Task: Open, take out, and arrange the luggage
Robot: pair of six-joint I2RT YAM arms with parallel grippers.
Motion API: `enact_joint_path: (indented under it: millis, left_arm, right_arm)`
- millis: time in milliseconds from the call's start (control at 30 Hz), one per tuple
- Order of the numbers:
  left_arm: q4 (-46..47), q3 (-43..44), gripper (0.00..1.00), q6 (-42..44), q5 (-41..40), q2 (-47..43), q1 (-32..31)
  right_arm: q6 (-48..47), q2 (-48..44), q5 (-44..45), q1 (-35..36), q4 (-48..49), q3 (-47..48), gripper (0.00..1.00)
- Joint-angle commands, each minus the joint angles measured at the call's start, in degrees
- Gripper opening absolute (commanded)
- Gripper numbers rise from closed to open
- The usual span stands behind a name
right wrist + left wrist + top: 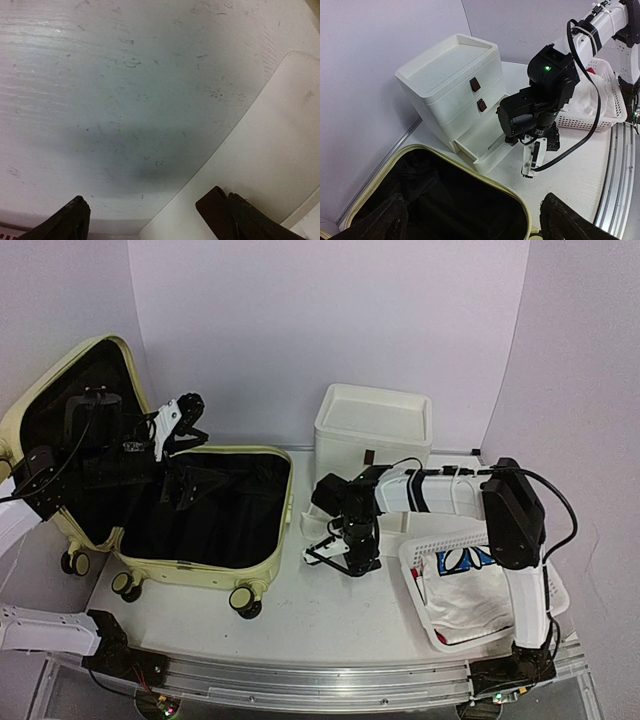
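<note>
- The luggage [195, 573] is laid open along the left edge of the tabletop [330, 625]. Its lid is stood up toward the back left corner, so that the black-lined inside can be reached from above.
- The left gripper [192, 423] is held over the open shell, near the lid. Its fingers are spread wide, and nothing is gripped or touched.
- The right gripper [338, 555] is pointed down at the middle of the tabletop, just beside the pulled-out bottom drawer [490, 152] of the box [370, 455], probably in readiness for arranging. Its fingers are parted wide, and nothing is held.
- A basket [470, 540] with a cloth [465, 595] is set at the right edge.
</note>
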Motion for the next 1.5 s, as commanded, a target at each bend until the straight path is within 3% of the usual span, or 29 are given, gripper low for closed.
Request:
enact_joint_path:
  millis: [0, 1067, 1267, 1467]
  left_arm:
    - [3.7, 0.2, 0.92, -0.3, -1.2, -1.9, 0.3]
    - [3.7, 0.2, 0.93, -0.6, -1.8, -1.0, 0.3]
    - [3.8, 0.7, 0.93, -1.2, -1.3, 0.1, 0.3]
    - [3.5, 2.8, 0.93, -3.5, -1.0, 2.4, 0.3]
  right_arm:
    - [-0.8, 1.0, 7.2, -2.4, 6.8, 3.5, 0.95]
    - [-0.5, 9.4, 21.2, -7.6, 16.8, 10.9, 0.98]
    - [2.5, -4.0, 14.0, -2.6, 12.7, 5.5, 0.98]
    - [25.3, -17.9, 14.8, -2.4, 7.4, 3.4, 0.98]
